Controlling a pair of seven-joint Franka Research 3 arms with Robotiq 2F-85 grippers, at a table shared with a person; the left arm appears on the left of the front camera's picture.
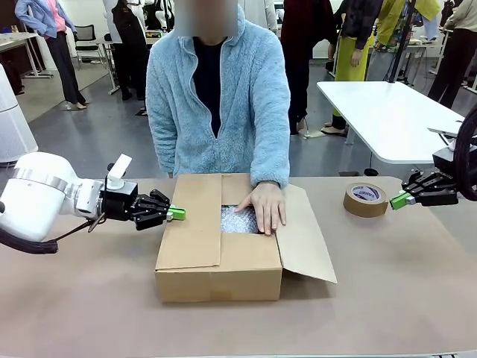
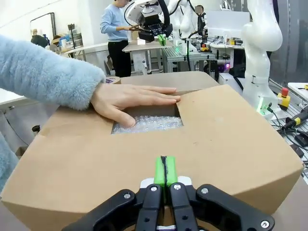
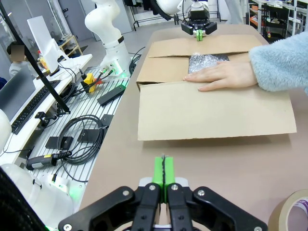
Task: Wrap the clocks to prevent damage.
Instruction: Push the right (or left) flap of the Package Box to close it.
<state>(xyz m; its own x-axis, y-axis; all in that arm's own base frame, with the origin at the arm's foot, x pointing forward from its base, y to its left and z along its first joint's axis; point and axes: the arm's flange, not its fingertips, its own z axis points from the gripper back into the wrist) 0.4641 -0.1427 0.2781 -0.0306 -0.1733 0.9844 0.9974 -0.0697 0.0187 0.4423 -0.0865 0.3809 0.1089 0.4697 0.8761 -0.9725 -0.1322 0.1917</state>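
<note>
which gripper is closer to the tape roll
Right. The right gripper sits just beside the tape roll, not touching it; the left gripper is at the cardboard box's left edge, across the box.

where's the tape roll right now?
Front view: the brown tape roll lies flat on the table, robot's right side, between the cardboard box and the right gripper.

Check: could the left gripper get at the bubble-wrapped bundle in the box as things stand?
Probably not. The left gripper sits shut beside the box, whose closed flap covers much of the bundle, and the person's hand lies across the remaining opening.
</note>
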